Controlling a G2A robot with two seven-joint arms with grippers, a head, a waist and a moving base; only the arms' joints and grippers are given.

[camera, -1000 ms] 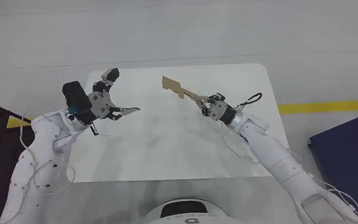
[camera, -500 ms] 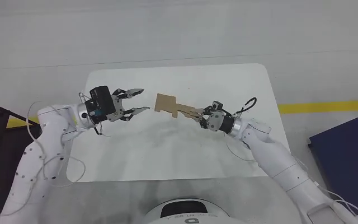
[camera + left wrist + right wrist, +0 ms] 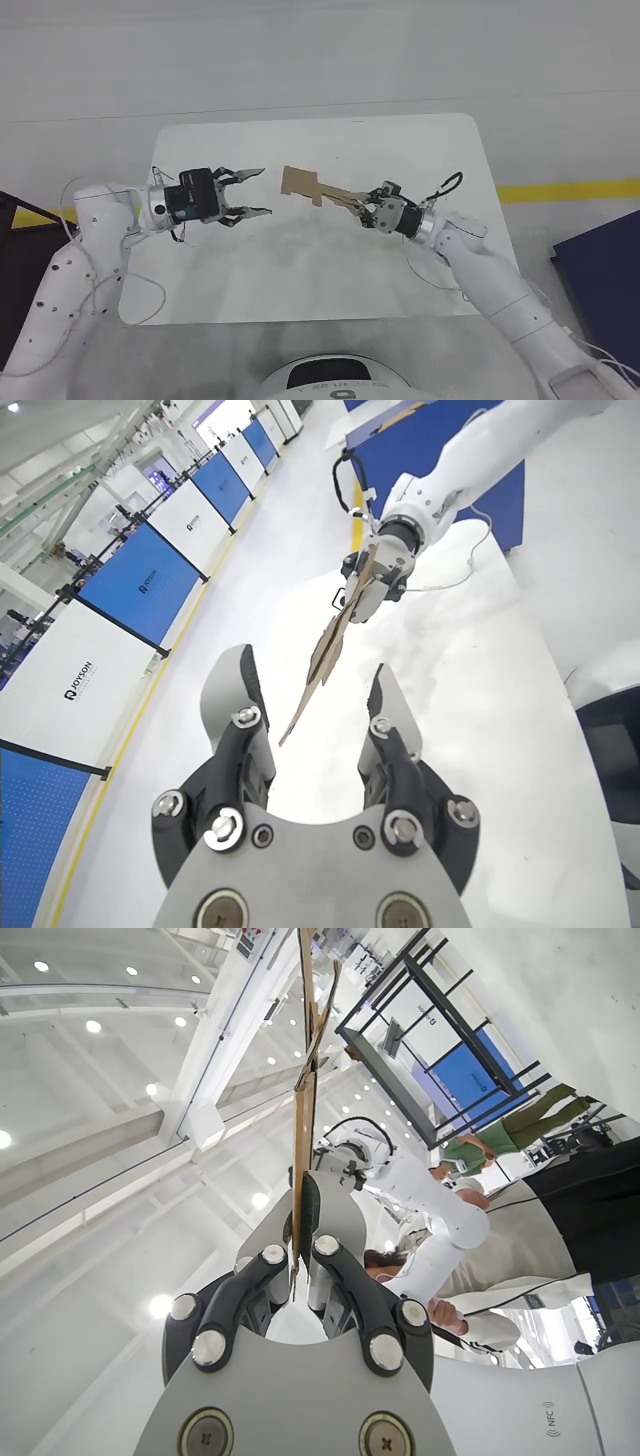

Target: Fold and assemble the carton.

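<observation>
We find the right gripper [image 3: 360, 203] pinching the flat carton blank [image 3: 299, 183] by its end above the table's [image 3: 330, 285] middle. The left gripper [image 3: 263, 192] gapes nearby, not touching. A misaligned closure could bend or dislodge the blank.

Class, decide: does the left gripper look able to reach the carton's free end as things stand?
Probably yes: the left gripper is open and faces the carton with nothing between them.
</observation>
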